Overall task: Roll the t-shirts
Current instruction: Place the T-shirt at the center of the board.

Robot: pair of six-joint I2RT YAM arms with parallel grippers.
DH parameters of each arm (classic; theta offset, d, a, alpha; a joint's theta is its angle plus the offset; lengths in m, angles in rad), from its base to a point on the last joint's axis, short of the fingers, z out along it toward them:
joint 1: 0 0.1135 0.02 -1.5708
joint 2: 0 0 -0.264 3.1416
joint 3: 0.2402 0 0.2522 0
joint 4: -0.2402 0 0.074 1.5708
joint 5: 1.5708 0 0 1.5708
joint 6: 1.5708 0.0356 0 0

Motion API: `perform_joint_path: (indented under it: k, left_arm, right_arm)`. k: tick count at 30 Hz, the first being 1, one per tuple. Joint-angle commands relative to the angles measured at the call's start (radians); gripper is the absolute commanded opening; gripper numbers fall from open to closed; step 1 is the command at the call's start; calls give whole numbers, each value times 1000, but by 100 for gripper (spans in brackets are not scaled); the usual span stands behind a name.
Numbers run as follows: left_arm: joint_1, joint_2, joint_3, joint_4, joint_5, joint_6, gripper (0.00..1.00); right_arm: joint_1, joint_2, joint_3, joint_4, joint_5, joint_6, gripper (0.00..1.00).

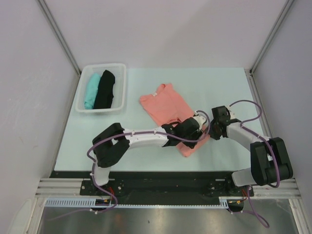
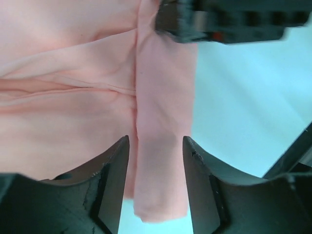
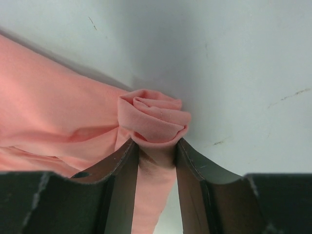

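Three t-shirts were in view, and only one lay spread out: the pink t-shirt [image 1: 163, 105], flat on the pale surface [image 1: 219, 83] with its collar at the far end and a small white label at the neck. To the left of the pink t-shirt stood a white basket [image 1: 122, 87], close by but not touching it. In the basket the teal t-shirt [image 1: 91, 90] and the black t-shirt [image 1: 104, 89] sat side by side, the black one on the side nearer the pink t-shirt.

Both arms reached in to the near end of the pink t-shirt, where the cloth was gathered into a narrow strip. The right gripper [image 3: 156, 144] was closed on that strip. Its two fingers pressed against the cloth on either side, just behind a tight rolled end [image 3: 153, 117] that showed as a spiral of folds past the fingertips.

The left gripper [image 2: 156, 141] sat over the same strip a little further along, with the right gripper just beyond it. Its fingers stood apart, one on each side of the folded cloth. The strip ran between them without being pinched, and a thin gap showed at one finger. The rest of the pink t-shirt spread out flat beside the strip.
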Motion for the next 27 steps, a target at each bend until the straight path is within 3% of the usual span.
perform_joint_path:
  k: [1,11,16,23,27]
  left_arm:
    - [-78,-90,3,-70,-165,71,54]
    - [-203,-25,27,-172,-376,100,66]
    - [-236,30,43,-171,-415,141,68]
    - [-247,71,13,-133,-464,158,68]
    - [-256,134,47,-162,-569,197,58]
  right_arm:
    - [6,29,35,-19,47,17,39]
    - [10,33,46,-28,47,15,40]
    - [9,40,48,-29,47,17,40]
    - [4,37,49,-31,49,15,40]
    - [-1,37,51,-31,49,12,41]
